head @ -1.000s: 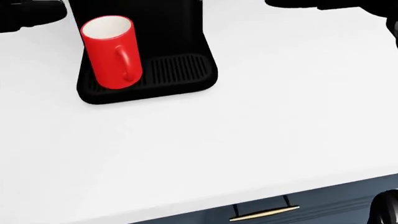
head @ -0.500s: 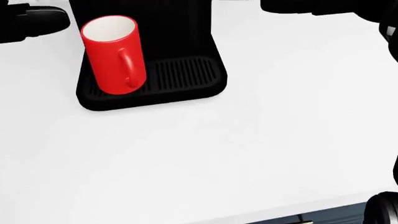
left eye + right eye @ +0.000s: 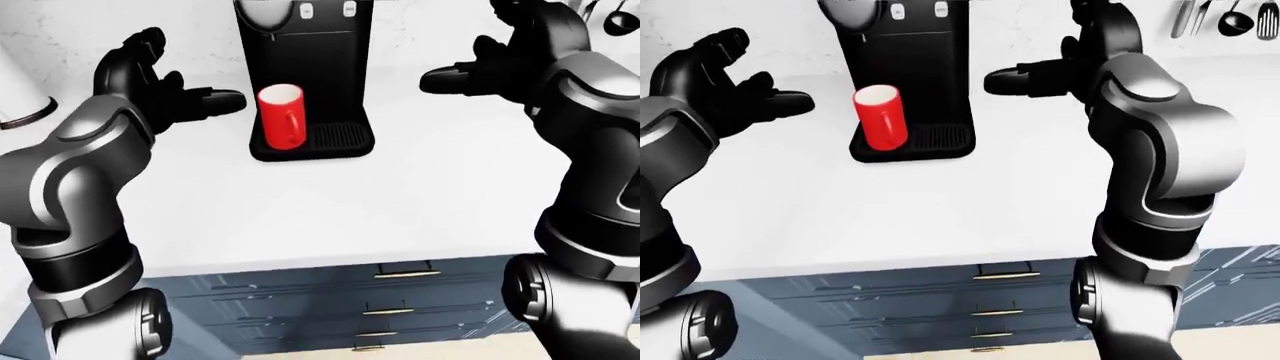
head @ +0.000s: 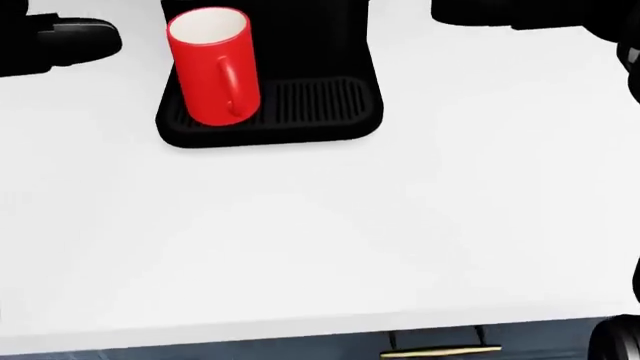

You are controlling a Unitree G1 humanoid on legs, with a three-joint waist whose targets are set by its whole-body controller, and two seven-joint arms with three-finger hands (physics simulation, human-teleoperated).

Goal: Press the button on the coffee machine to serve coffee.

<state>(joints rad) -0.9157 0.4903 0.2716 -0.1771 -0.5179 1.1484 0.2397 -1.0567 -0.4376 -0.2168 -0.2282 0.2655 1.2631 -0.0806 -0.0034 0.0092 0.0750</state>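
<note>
A black coffee machine [image 3: 305, 52] stands on the white counter [image 3: 400, 187] at the top middle of the left-eye view, with two small white buttons [image 3: 349, 9] near its top edge. A red mug [image 3: 281, 116] stands upright on its drip tray [image 4: 320, 105], at the tray's left side. My left hand [image 3: 165, 86] hovers open to the left of the machine, its fingers pointing toward the mug. My right hand [image 3: 490, 64] is raised open to the right of the machine, one finger [image 3: 445, 77] stretched toward it. Neither hand touches anything.
Dark blue drawers with brass handles [image 3: 405, 274] run below the counter's near edge. Kitchen utensils [image 3: 1215, 19] hang on the wall at the top right of the right-eye view. A white rounded object [image 3: 20, 90] stands at the far left.
The whole head view has shifted: the machine and mug now sit further right and higher in the picture, and the drawer handle shows again at the bottom. The hands keep their poses.
</note>
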